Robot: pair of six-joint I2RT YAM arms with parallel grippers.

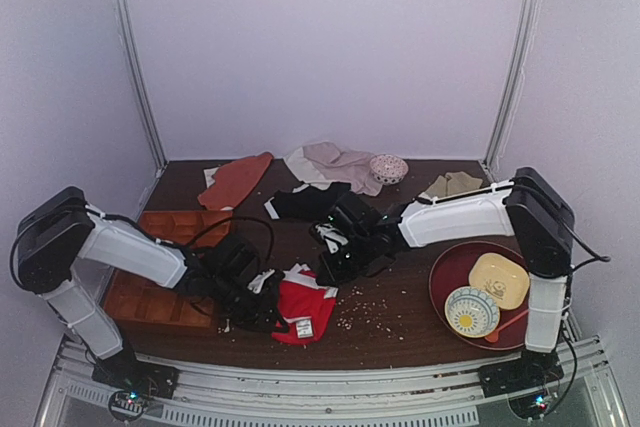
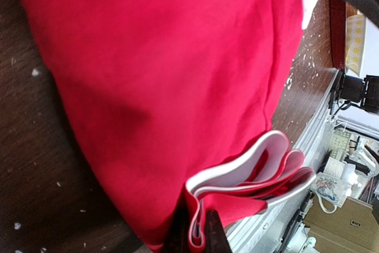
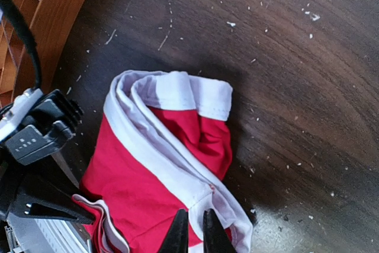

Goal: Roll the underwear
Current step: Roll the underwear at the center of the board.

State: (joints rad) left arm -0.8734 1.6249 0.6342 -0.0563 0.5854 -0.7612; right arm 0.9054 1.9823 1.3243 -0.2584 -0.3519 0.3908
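The underwear (image 1: 308, 309) is bright red with white bands and lies bunched and partly folded on the dark table near the front edge. My left gripper (image 1: 262, 295) is at its left side. In the left wrist view the gripper (image 2: 197, 238) is shut on a folded edge of the underwear (image 2: 166, 75), with layered white bands fanning out beside it. My right gripper (image 1: 335, 265) is at the garment's far right side. In the right wrist view it (image 3: 196, 235) is almost closed, pinching the white band of the underwear (image 3: 142, 188).
A wooden compartment tray (image 1: 150, 267) lies at the left. A dark red plate (image 1: 445, 272) at the right holds a yellow box and a bowl. Black briefs (image 1: 300, 202), a beige garment (image 1: 335, 162), an orange cloth (image 1: 235, 182) and a small bowl (image 1: 388, 167) lie behind. Crumbs dot the table.
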